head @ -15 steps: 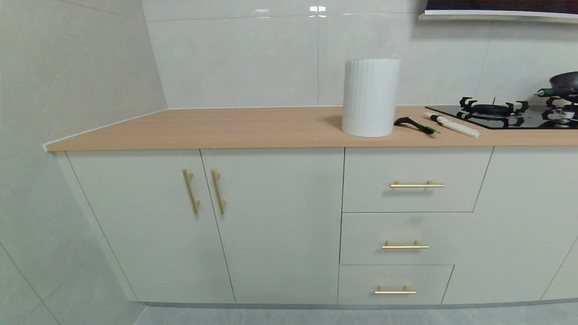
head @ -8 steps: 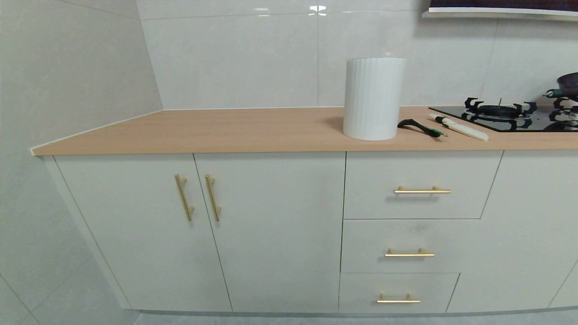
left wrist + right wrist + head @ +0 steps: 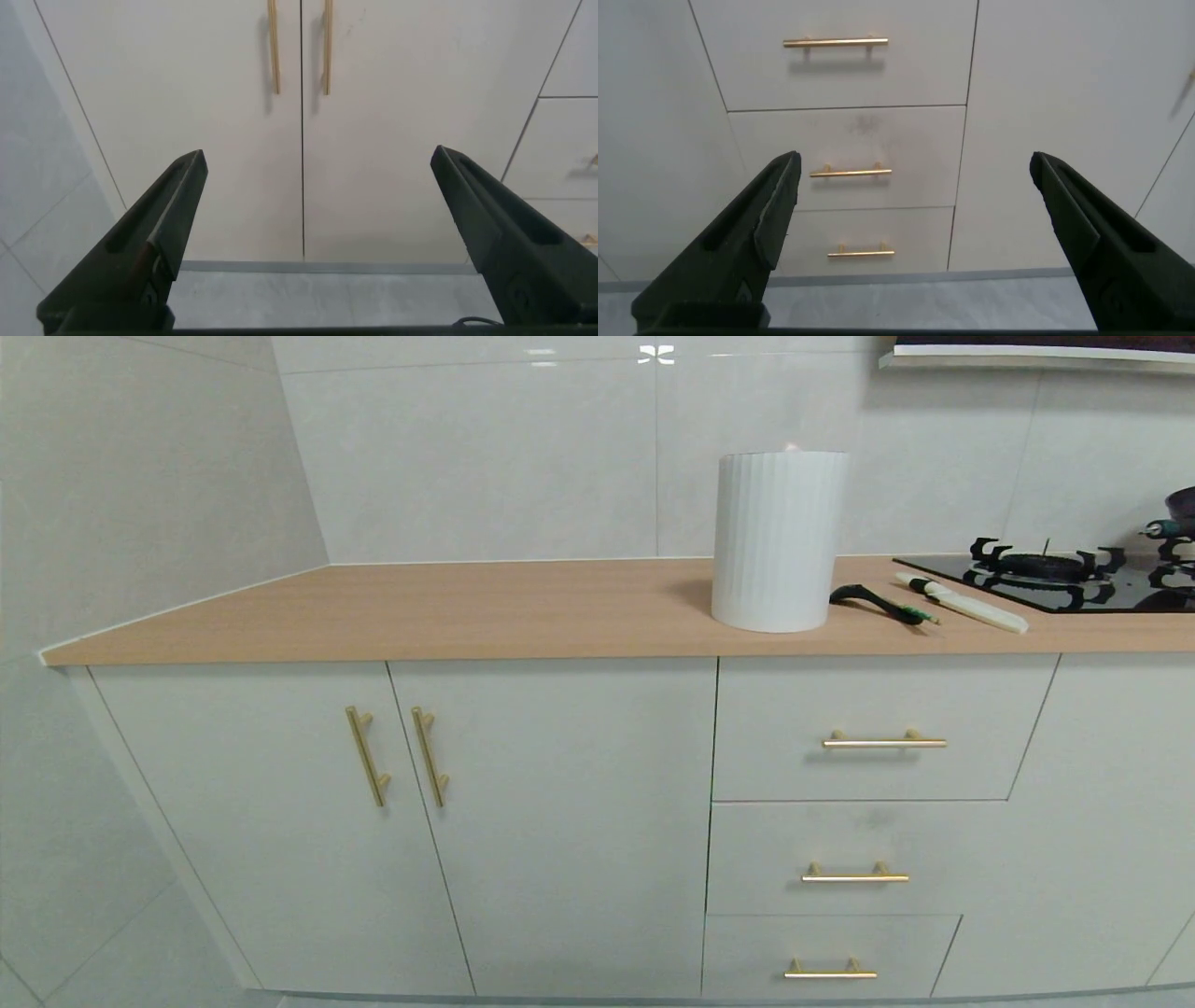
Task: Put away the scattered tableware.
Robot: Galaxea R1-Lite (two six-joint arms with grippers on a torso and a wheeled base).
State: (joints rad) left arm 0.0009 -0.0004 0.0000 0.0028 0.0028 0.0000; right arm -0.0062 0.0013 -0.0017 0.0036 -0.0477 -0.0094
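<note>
Two pieces of tableware lie loose on the counter [image 3: 467, 607]. One is a black-handled utensil [image 3: 878, 601] with a green tip. The other, on its stove side, is a long white utensil [image 3: 971, 607] with a dark band near one end. They lie close together at much the same angle; I cannot tell whether they touch. The black-handled one sits just beside the foot of a tall white ribbed container [image 3: 780, 541]. The container stands upright and is probably where both belong, though its inside is hidden. Past the white utensil is the stove [image 3: 1046, 581], with a pan [image 3: 1181, 509] at the far edge.

Both arms hang low, well below the counter. The left gripper [image 3: 316, 163] has its fingers spread wide with nothing between them and faces the cupboard doors [image 3: 402, 140]. The right gripper [image 3: 913, 161] is spread the same way, also empty, and faces the stack of drawers [image 3: 850, 131].

Several things could go wrong from here:
- **Snagging:** an arm rising from this height could catch a drawer handle or the counter's front edge.
- **Slipping:** both utensils are thin and lie flat on a smooth top, so a shallow pinch may skid one instead of lifting it.
- **Dropping:** the white utensil lies near the front edge, and a push there could send it to the floor.
- **Dragging:** with the two so close, closing on one could drag the other along.
- **Tipping:** the container looks tall for its base, so a bump from an arm or a hard drop against its rim might knock it over.
</note>
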